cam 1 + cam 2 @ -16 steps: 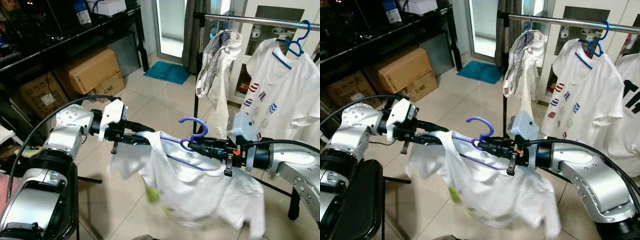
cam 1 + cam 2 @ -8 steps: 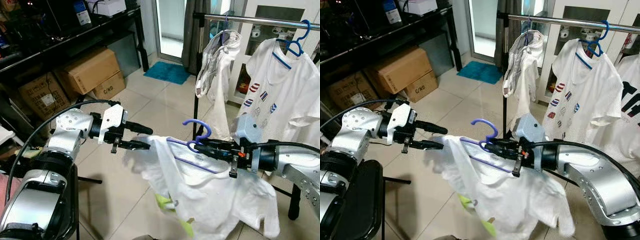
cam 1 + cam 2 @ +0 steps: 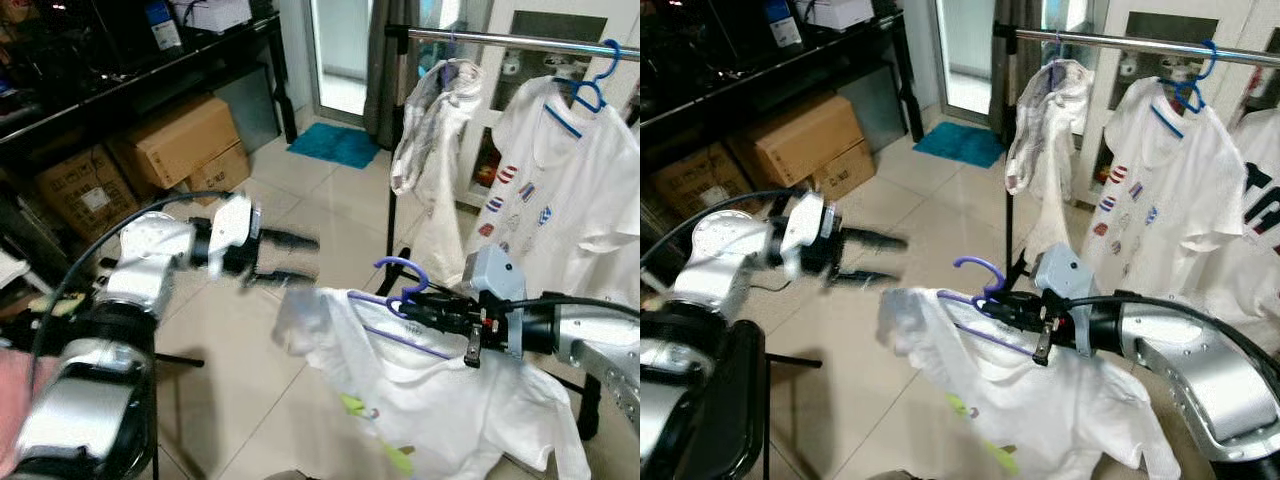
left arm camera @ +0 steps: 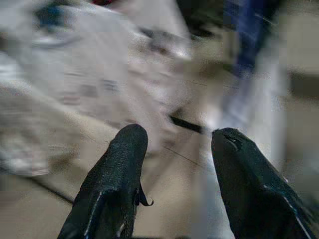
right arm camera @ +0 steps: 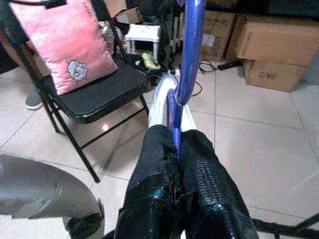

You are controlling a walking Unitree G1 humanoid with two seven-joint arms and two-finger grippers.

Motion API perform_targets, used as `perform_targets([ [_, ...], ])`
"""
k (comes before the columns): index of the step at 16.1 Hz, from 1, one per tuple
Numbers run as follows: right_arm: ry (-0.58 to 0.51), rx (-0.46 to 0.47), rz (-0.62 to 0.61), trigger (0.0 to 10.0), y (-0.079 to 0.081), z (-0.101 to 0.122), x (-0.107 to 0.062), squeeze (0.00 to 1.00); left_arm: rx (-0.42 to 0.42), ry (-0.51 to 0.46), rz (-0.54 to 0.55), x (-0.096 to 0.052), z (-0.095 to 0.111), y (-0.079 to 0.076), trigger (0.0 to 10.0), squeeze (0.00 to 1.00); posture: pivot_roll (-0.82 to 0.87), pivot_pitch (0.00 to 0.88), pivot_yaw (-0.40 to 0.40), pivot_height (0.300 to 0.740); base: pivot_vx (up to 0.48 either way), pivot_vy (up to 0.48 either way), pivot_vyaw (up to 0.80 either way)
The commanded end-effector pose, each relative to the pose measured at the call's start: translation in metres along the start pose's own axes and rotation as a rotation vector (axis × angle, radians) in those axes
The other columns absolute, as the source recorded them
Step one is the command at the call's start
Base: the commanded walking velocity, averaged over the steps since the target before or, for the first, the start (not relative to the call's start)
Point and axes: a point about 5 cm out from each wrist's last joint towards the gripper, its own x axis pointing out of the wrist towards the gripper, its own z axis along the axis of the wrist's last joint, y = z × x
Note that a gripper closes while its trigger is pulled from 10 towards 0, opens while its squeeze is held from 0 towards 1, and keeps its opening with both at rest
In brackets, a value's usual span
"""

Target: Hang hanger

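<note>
The right gripper is pinching the purple hanger below the rail, carrying the shirt; the left gripper is hovering spread, empty.

Probably a home: tiled floor, clothes rail, cardboard boxes.

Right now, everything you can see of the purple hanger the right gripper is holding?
The purple hanger looks like thin glossy plastic, with a curved hook on top and slim sloping arms. A white T-shirt is draped over it, hiding most of the arms. The right gripper is shut on it just below the hook, holding it roughly upright in the air, low and well short of the clothes rail. The left gripper is open and apart from it.
</note>
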Motion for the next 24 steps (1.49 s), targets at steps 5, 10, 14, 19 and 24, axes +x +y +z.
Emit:
perform_targets([
  [5, -0.069, 0.159, -0.358, 0.0, -0.015, -0.027, 0.011, 0.00, -0.200, -0.002, 0.427, -0.005, -0.006, 0.024, 10.0, 0.00, -0.20, 0.000, 0.149, 0.740, 0.000, 0.000, 0.00],
  [10, -0.125, 0.479, -0.800, 0.0, -0.014, -0.068, 0.037, 0.00, -0.284, 0.077, 0.745, -0.002, -0.048, -0.015, 10.0, 0.00, -0.17, 0.000, 0.126, 0.740, 0.000, 0.000, 0.00],
  [14, -0.101, 0.522, -0.978, 0.0, -0.016, -0.074, 0.041, 0.00, -0.319, 0.127, 0.816, -0.006, -0.062, -0.036, 10.0, 0.00, -0.18, 0.000, 0.118, 0.740, 0.000, 0.000, 0.00],
  [19, -0.037, 0.528, -1.126, 10.0, -0.025, -0.085, 0.031, 0.00, -0.334, 0.155, 0.879, -0.003, -0.064, -0.047, 10.0, 0.00, -0.16, 0.000, 0.080, 0.740, 0.275, 0.000, 0.00],
  [24, -0.142, 0.476, -1.168, 10.0, -0.040, -0.063, 0.037, 0.00, -0.343, 0.147, 0.861, 0.003, -0.056, -0.050, 10.0, 0.00, -0.15, 0.000, 0.084, 0.740, 0.343, 0.000, 0.00],
])
